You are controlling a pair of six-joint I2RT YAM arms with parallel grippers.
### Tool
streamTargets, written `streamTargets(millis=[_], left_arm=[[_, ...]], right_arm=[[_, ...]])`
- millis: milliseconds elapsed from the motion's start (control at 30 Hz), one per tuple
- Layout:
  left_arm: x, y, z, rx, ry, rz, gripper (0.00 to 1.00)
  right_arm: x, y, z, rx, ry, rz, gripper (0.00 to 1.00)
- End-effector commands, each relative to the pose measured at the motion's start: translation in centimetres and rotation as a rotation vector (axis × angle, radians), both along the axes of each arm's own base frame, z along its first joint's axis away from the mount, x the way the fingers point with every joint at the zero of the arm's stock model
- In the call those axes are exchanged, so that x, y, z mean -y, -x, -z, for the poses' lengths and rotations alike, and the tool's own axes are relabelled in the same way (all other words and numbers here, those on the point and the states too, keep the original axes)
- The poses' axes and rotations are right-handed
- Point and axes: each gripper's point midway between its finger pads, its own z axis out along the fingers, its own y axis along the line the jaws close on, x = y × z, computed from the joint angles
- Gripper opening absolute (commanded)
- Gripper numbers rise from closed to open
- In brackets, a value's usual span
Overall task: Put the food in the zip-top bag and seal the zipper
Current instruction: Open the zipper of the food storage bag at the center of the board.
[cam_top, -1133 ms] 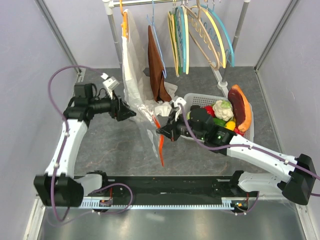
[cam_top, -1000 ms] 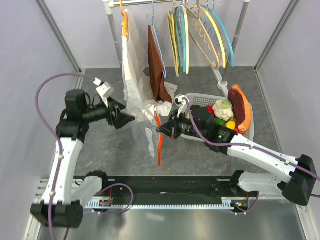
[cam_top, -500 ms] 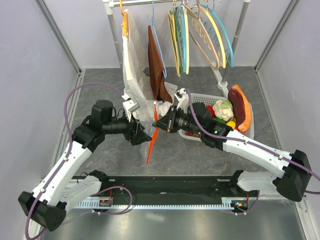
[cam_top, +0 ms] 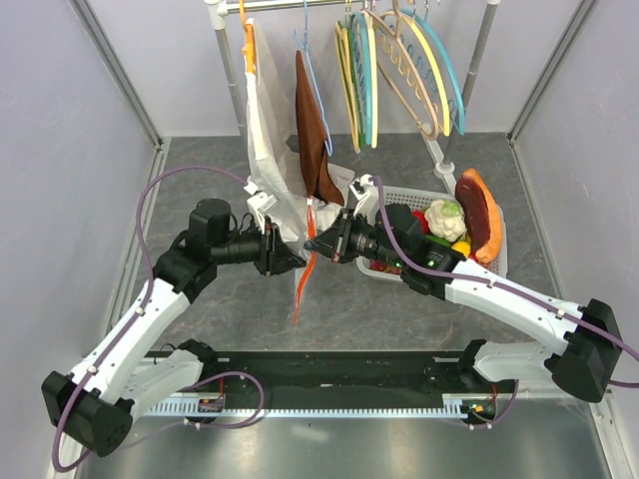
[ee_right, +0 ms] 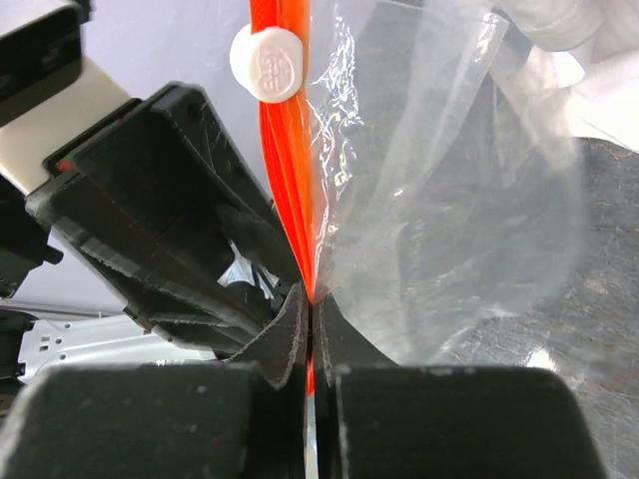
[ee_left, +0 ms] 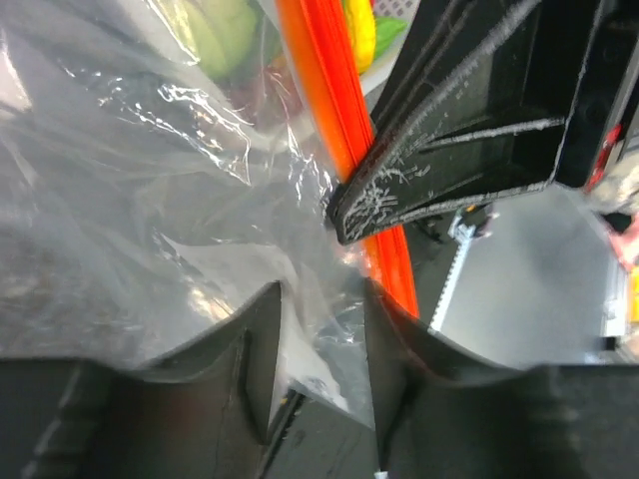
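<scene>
The clear zip-top bag (cam_top: 291, 228) hangs in the air between my two grippers, its orange-red zipper (cam_top: 303, 281) running downward. My right gripper (cam_top: 315, 245) is shut on the zipper (ee_right: 290, 180), just below the white slider tab (ee_right: 268, 62). Coming from the left, my left gripper (cam_top: 289, 258) stands with its jaws narrow but still apart, a fold of bag film (ee_left: 150, 230) lying between them (ee_left: 318, 289). The food (cam_top: 445, 219) sits in the white basket (cam_top: 397, 194). Green and yellow pieces (ee_left: 225, 35) show through the film.
A rack at the back carries a white garment (cam_top: 262, 130), a brown garment (cam_top: 314, 130) and several coloured hangers (cam_top: 399, 70). The basket stands right of the bag. Grey walls close in on both sides.
My left arm moved a short way right at the bag, and its wide jaws narrowed around the film. The right gripper carried the zipper slightly up and left.
</scene>
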Motion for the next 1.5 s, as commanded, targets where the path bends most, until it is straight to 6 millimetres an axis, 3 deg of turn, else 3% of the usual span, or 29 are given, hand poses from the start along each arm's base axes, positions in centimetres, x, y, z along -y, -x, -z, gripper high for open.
streamTargets(millis=[0, 200, 400, 533, 567, 600, 700, 833, 867, 967, 1233, 1367, 1433, 1467], left_arm=[[0.8, -0.4, -0.5, -0.036, 0.045, -0.010, 0.04], [-0.4, -0.5, -1.1, -0.019, 0.050, -0.036, 0.02], [-0.8, -0.1, -1.4, -0.041, 0.070, -0.037, 0.02], [-0.7, -0.4, -1.6, -0.047, 0.086, -0.039, 0.02], [-0.6, -0.4, -1.7, -0.043, 0.087, -0.037, 0.02], [-0.6, -0.5, -1.6, -0.038, 0.083, -0.035, 0.02], [-0.6, -0.6, -1.6, -0.024, 0.079, -0.032, 0.02], [-0.5, -0.5, -1.7, -0.022, 0.078, -0.025, 0.02], [-0.5, -0.6, -1.8, -0.021, 0.079, -0.025, 0.02], [-0.6, -0.4, -1.7, -0.032, 0.079, -0.029, 0.02], [-2.2, 0.3, -1.5, -0.118, 0.147, 0.000, 0.02], [-3.7, -0.8, -2.1, -0.145, 0.194, -0.014, 0.02], [-3.8, -1.1, -2.2, -0.116, 0.182, -0.022, 0.15], [-3.5, -1.1, -2.5, -0.093, 0.173, -0.016, 0.34]], right_arm=[[-0.2, 0.4, -3.1, 0.057, -0.078, -0.030, 0.00], [0.8, 0.2, -2.2, 0.074, -0.033, -0.006, 0.02], [1.6, 0.6, -1.4, 0.105, -0.011, -0.027, 0.41], [1.8, 0.9, -1.2, 0.119, -0.007, -0.040, 0.41], [1.7, 0.9, -1.2, 0.122, -0.007, -0.042, 0.44], [1.7, 0.8, -1.4, 0.126, -0.010, -0.041, 0.53], [1.5, 0.6, -1.4, 0.129, -0.010, -0.038, 0.53], [1.1, 0.1, -1.2, 0.123, -0.008, -0.034, 0.43], [1.0, 0.0, -1.2, 0.121, -0.009, -0.034, 0.29], [1.0, 0.0, -1.1, 0.128, 0.003, -0.040, 0.00], [3.6, -1.3, 0.6, 0.125, 0.085, 0.029, 0.00], [5.0, -2.2, 2.2, 0.103, 0.110, 0.065, 0.00], [4.9, -2.2, 2.2, 0.092, 0.104, 0.060, 0.00], [4.6, -2.1, 2.1, 0.085, 0.097, 0.056, 0.00]])
